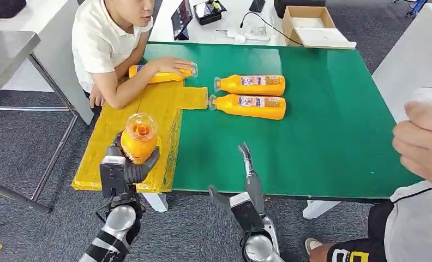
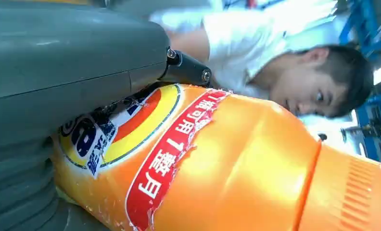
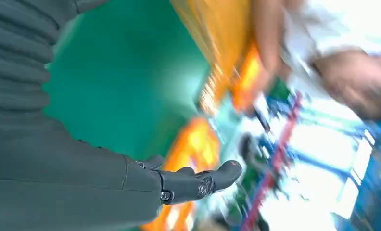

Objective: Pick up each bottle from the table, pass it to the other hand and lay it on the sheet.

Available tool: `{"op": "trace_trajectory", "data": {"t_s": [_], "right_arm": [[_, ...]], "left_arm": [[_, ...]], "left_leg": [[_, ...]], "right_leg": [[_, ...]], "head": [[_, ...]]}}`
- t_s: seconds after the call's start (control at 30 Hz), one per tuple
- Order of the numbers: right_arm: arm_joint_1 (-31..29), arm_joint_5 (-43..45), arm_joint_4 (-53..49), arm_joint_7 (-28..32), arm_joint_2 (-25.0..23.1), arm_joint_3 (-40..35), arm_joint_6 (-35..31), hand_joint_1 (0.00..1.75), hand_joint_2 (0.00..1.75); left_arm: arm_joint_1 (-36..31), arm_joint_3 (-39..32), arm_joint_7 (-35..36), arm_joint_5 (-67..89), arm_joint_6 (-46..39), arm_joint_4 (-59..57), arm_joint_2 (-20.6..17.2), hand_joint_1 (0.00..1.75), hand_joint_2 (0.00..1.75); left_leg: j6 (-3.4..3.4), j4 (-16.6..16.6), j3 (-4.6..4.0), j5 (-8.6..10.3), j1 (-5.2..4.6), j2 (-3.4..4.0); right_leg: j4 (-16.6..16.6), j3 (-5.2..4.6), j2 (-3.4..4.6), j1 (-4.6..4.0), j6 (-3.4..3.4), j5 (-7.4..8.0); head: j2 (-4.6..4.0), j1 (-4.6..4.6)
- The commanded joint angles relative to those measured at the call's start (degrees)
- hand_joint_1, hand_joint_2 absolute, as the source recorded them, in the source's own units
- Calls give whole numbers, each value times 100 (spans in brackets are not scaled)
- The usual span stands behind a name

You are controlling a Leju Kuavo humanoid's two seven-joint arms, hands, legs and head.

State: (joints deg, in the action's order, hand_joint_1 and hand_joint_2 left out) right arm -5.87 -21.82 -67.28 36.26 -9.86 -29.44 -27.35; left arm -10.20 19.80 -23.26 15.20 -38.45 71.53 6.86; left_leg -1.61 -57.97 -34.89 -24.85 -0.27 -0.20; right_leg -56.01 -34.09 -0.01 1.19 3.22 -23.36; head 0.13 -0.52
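Left robot hand (image 1: 127, 166) grips an orange bottle (image 1: 139, 137) around its body, held above the near end of the yellow sheet (image 1: 148, 106), clear end toward the head camera. The left wrist view confirms the hold: a grey finger lies over the label and the bottle (image 2: 236, 163) sits tight against the palm. Right robot hand (image 1: 245, 183) holds nothing; its fingers are spread and extended, at the near edge of the green counter (image 1: 334, 125) (the right wrist view is blurred, but the fingers (image 3: 198, 180) read as straight and empty).

Judgement: the transfer looks done, so the step in hand is the lay-down on the sheet.

One bottle already lies at the far end of the sheet (image 1: 162, 72), with a person's hand (image 1: 173, 64) resting on it. Two more bottles (image 1: 250, 84) (image 1: 248, 106) lie side by side on the counter just past the sheet's right edge, caps toward the sheet.

Notes for doing it well:
- Tip the bottle onto its side before lowering, so the long axis lies flat on the sheet; a round body could roll if dropped from height.
- Aim for the bare middle of the sheet, between the held position and the far bottle, well apart from the person's forearm.
- Keep the whole bottle on yellow; the near part of the sheet lies on the counter and ends about level with its near edge.
- Part the fingers only once the bottle rests on the sheet, then lift straight away so the fingers do not drag it.
- Keep the right robot hand clear until release, then send it to the nearer counter bottle.
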Motion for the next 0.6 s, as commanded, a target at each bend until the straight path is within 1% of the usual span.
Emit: {"op": "trace_trajectory", "data": {"t_s": [0.03,0.07,0.1,0.13,0.2,0.27,0.3,0.33,0.37,0.4,0.43,0.47,0.5,0.53,0.6], "right_arm": [[275,-90,-1024,119,6,141,-474,0,175],[280,-36,-1062,178,6,106,-466,0,175],[284,-8,-1109,218,9,65,-448,0,175],[276,12,-1136,227,14,34,-421,0,175],[271,10,-1161,227,13,12,-421,0,175],[271,10,-1161,227,13,12,-421,0,175],[271,10,-1161,227,13,12,-421,0,175],[231,88,-1143,218,41,-44,-271,0,175],[207,86,-1131,222,44,-72,-232,0,175],[164,132,-1096,202,26,-116,-116,0,175],[124,133,-1059,207,21,-169,-29,0,175],[95,127,-1030,213,19,-198,10,0,175],[68,109,-1006,227,3,-244,34,0,175],[54,98,-991,234,-6,-268,45,0,175],[49,95,-980,235,-12,-282,49,0,175]], "left_arm": [[-587,-1499,152,2193,-155,-1176,91,175,175],[-638,-1863,324,3297,-155,-1257,178,175,175],[-758,-1913,582,4088,-155,-1501,84,175,175],[-841,-1909,735,4554,-155,-1638,38,175,175],[-892,-1986,667,4564,-155,-1719,46,175,175],[-892,-1986,667,4564,-155,-1719,46,175,175],[-892,-1986,667,4564,-155,-1719,46,175,175],[-962,-1779,1205,5840,-155,-1907,-124,175,175],[-990,-1721,1305,6038,-155,-1986,-169,175,175],[-1201,-1529,1385,6089,-155,-2531,-276,175,175],[-1390,-1292,1459,6092,-91,-2958,-397,175,175],[-1490,-1199,1519,6031,-87,-3159,-444,175,175],[-1677,-1096,1500,5887,107,-3481,-487,175,175],[-1775,-1056,1539,5821,218,-3650,-502,175,175],[-1846,-1021,1530,5770,187,-3750,-512,175,175]], "left_leg": [[13,0,24,-7,10,-2],[10,2,19,-5,8,-3],[8,1,11,-3,6,2],[12,0,23,-7,9,1],[15,1,28,-7,12,-6],[8,1,14,-2,5,-3],[13,1,25,-7,9,1],[9,2,17,-4,5,0],[20,-3,43,-18,16,1],[12,4,23,-4,7,1],[17,5,36,-9,12,-1],[13,4,27,-3,10,-13],[11,6,19,1,6,-18],[14,2,28,-4,11,-13],[9,1,13,1,7,-2]], "right_leg": [[2,27,-3,-11,-18,-7],[3,21,-3,-8,-14,-5],[3,12,2,-6,-10,-1],[2,24,0,-10,-16,-7],[4,32,-6,-13,-20,-8],[3,16,-2,-6,-11,-3],[2,26,2,-10,-17,-7],[2,18,-1,-6,-12,-4],[0,46,-1,-17,-27,-17],[3,23,-1,-8,-15,-6],[6,37,-3,-13,-21,-10],[6,32,-13,-11,-17,-8],[5,25,-14,-7,-14,-5],[4,33,-10,-12,-18,-7],[1,15,1,-7,-11,0]], "head": [[0,2],[0,2],[0,0],[0,2],[0,2],[0,2],[0,0],[0,2],[0,2],[0,0],[0,2],[0,2],[0,2],[0,0],[0,2]]}}
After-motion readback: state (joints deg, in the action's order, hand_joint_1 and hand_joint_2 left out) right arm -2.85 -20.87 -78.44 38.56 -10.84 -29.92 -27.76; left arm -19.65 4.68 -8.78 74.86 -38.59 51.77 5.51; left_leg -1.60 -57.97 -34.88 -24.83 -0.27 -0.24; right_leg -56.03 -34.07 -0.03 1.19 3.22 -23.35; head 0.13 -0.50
